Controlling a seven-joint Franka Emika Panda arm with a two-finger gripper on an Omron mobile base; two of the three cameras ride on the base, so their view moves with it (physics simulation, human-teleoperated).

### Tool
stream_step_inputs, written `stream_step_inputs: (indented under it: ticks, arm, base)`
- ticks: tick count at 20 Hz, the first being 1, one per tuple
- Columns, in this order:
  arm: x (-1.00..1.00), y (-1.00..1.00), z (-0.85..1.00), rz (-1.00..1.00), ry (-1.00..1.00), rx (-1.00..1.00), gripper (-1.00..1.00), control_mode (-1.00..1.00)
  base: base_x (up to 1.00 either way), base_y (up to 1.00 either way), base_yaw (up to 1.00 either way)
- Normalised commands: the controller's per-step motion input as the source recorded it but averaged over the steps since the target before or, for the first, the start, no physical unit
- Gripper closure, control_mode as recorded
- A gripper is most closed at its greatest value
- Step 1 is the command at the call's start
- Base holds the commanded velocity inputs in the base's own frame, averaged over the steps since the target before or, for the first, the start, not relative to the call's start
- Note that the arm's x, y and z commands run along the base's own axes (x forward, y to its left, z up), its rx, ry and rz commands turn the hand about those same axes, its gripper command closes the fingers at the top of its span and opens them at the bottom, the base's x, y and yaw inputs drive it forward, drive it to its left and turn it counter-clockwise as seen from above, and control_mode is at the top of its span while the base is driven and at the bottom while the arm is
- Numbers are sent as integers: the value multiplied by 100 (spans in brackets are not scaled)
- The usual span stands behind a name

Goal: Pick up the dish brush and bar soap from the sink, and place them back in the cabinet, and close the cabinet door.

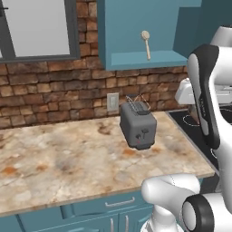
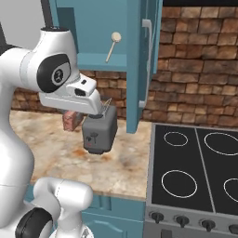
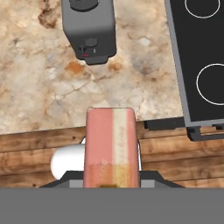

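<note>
Brick-backed bench [image 1: 68,154] is carrying a toaster [image 1: 137,124]; tool [image 3: 112,183] is pinching the bar soap [image 3: 112,144] above it, likely bound for the cabinet [image 1: 136,59], dish brush [image 1: 146,43] already inside.

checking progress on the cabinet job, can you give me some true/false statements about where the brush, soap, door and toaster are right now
1. The dish brush stands inside the cabinet. True.
2. The bar soap lies on the counter beside the toaster. False: the gripper holds it above the counter.
3. The cabinet door is shut. False: it stands open.
4. The toaster sits on the counter below the cabinet. True.
5. A pot sits on the stove. False: the stove burners are bare.
</note>
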Motion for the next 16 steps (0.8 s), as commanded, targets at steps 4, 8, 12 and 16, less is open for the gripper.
stream_step_inputs:
  ticks: [4, 8, 12, 16]
  arm:
    - [0, 0, 0, 0, 0, 0, 100, 100]
    - [0, 0, 0, 0, 0, 0, 100, 100]
    - [0, 0, 0, 0, 0, 0, 100, 100]
    - [0, 0, 0, 0, 0, 0, 100, 100]
  base:
    - [9, -14, 1]
    - [0, -10, 1]
    - [0, -3, 0]
    - [0, 0, 0]
